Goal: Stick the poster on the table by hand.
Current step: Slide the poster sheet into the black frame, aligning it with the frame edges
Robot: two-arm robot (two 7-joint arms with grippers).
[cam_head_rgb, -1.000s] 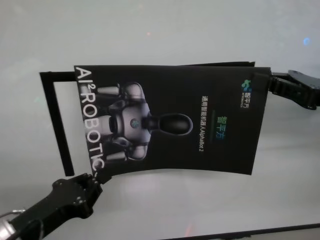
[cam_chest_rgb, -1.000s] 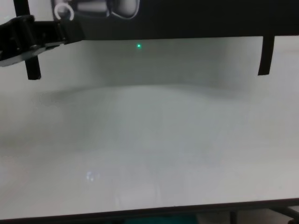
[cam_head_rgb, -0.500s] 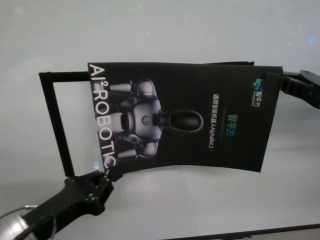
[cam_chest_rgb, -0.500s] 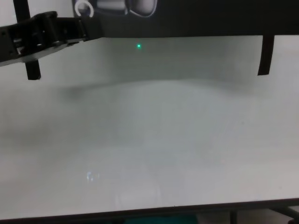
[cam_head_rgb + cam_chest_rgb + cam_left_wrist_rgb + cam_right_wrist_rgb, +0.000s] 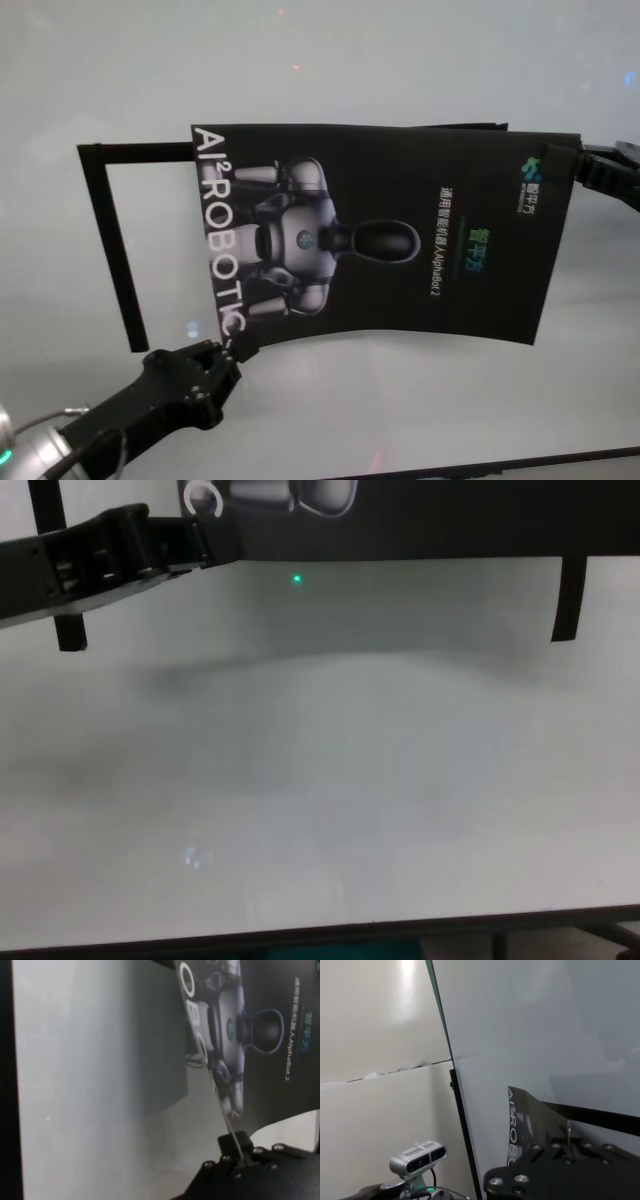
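Note:
The poster (image 5: 400, 235), a black sheet with a white-grey robot figure and the letters "AI²ROBOTIC", hangs slightly bowed above the white table (image 5: 330, 60). My left gripper (image 5: 228, 352) is shut on its near left corner, below the letters. In the left wrist view the poster's edge runs into the left gripper (image 5: 239, 1152). My right gripper (image 5: 585, 165) is shut on the poster's far right corner, by the small logo. The right wrist view shows the right gripper (image 5: 567, 1146) pinching a thin edge of the poster (image 5: 520, 1120). The chest view shows the left gripper (image 5: 200, 542) at the poster's (image 5: 430, 520) lower edge, well above the table (image 5: 320, 780).
Narrow black strips lie on the table as a frame outline: one along the far side (image 5: 135, 152), one down the left (image 5: 115, 250), one on the right (image 5: 570, 600). The table's dark front edge (image 5: 500, 464) is close. A camera of my own (image 5: 417, 1156) is on the near side of the table.
Both grippers have carried the poster to the right, by roughly a tenth of the frame outline's width. The left arm has followed along the near side.

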